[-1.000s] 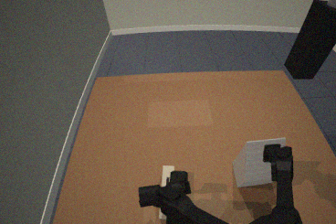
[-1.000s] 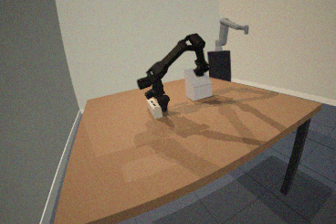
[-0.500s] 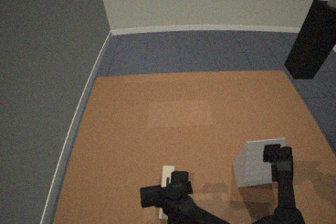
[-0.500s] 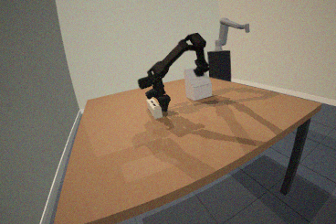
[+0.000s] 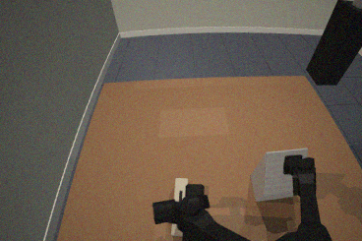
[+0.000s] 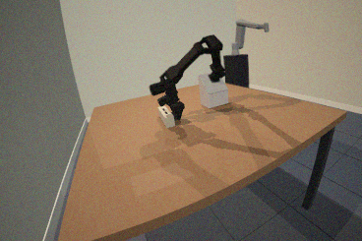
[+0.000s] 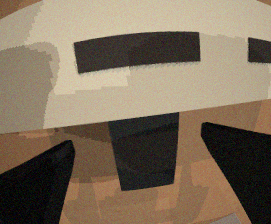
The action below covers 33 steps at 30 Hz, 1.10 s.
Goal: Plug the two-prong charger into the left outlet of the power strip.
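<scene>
Between the spread fingers of the gripper (image 5: 183,199) (image 6: 172,113) (image 7: 138,134), a dark block (image 7: 145,160) blocks the middle, with a gap on either side. Just ahead of the fingertips in the wrist view, the strip (image 5: 181,184) (image 6: 167,118) (image 7: 151,92) bars the way across. A pale box (image 5: 279,181) (image 6: 214,95) stands well apart, leaving room between it and the gripper.

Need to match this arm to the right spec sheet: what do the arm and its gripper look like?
The arm is matte black, with chunky, angular links and blocky joint housings. The gripper has two black fingers that taper to blunt, narrow tips. I can make out no cables, labels or coloured markings.
</scene>
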Available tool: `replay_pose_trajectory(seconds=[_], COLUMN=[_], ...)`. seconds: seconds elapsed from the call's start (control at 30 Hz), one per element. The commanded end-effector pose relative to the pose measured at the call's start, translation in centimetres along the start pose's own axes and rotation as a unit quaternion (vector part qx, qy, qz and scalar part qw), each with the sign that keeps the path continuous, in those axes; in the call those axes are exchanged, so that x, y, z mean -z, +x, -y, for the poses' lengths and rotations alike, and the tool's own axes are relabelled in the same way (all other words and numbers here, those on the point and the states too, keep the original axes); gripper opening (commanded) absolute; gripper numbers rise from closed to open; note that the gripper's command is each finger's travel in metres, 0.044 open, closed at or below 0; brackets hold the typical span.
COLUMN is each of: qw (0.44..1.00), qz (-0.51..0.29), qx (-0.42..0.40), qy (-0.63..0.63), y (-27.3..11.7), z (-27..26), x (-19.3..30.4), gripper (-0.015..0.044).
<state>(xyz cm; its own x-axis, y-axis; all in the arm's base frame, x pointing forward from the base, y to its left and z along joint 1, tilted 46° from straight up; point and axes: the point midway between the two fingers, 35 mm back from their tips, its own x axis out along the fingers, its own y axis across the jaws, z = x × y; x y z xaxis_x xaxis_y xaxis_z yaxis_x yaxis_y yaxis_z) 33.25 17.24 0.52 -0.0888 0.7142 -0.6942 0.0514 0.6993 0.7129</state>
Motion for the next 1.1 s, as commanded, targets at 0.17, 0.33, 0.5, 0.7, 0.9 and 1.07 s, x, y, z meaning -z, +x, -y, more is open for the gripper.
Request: replay_pose_trajectory(seconds=[0.17,0.33,0.5,0.7,0.9,1.07], qw=[1.000,1.000,1.000,1.000,1.000,1.000], qz=[0.003,0.004,0.004,0.003,0.003,0.003], qx=[0.002,0.002,0.002,0.002,0.002,0.002], qy=[0.000,0.000,0.000,0.000,0.000,0.000], y=[0.0,0.1,0.1,0.1,0.2,0.2], z=[0.1,0.1,0.0,0.0,0.0,0.0], x=[0.3,0.4,0.8,1.4,2.1,2.6], gripper=[0.0440,0.0440,0.0440,0.0440,0.0440,0.0440])
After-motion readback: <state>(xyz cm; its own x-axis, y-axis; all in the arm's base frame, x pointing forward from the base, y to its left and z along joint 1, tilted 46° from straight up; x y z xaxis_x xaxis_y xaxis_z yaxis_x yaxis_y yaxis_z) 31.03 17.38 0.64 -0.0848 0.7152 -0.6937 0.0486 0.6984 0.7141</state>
